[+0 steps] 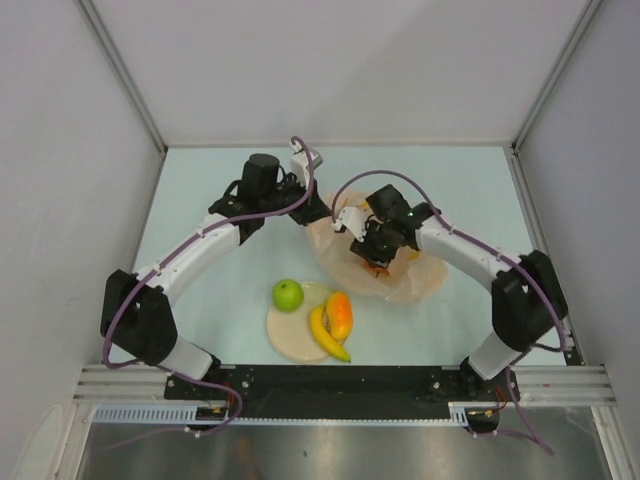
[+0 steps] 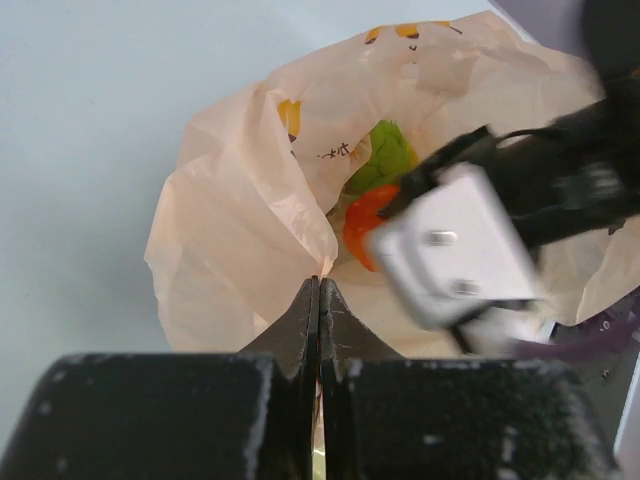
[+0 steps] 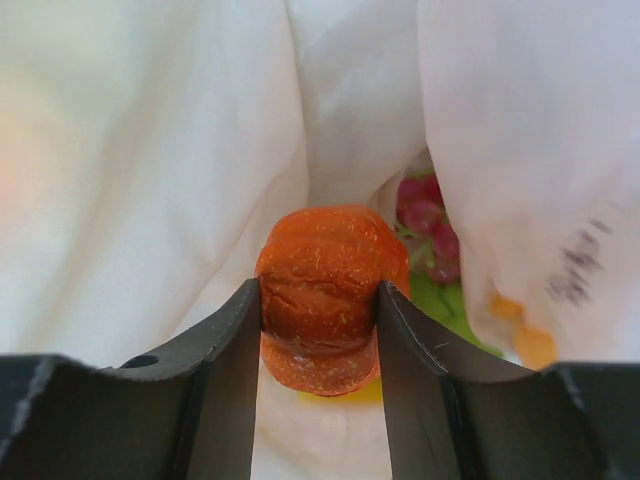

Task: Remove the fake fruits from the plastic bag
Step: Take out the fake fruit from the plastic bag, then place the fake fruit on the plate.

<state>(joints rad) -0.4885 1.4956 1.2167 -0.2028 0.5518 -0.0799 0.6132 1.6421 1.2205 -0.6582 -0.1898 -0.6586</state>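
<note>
The peach-pink plastic bag (image 1: 412, 275) lies mid-table, mouth open. My left gripper (image 2: 320, 285) is shut on the bag's rim (image 2: 230, 230) and holds it up; in the top view it (image 1: 318, 215) is at the bag's far left edge. My right gripper (image 3: 318, 300) reaches inside the bag and is shut on the red-orange tomato-like piece (image 3: 320, 270). The dark red grape bunch (image 3: 430, 225), a green apple (image 2: 385, 155) and a bit of yellow (image 3: 350, 392) lie deeper in the bag. A second green apple (image 1: 288, 294), the banana (image 1: 328, 335) and the mango (image 1: 340, 314) are on the plate.
The round beige plate (image 1: 290, 342) sits near the front edge, left of the bag. The right arm's white wrist camera (image 2: 450, 255) hangs over the bag mouth. Grey walls enclose the table on three sides.
</note>
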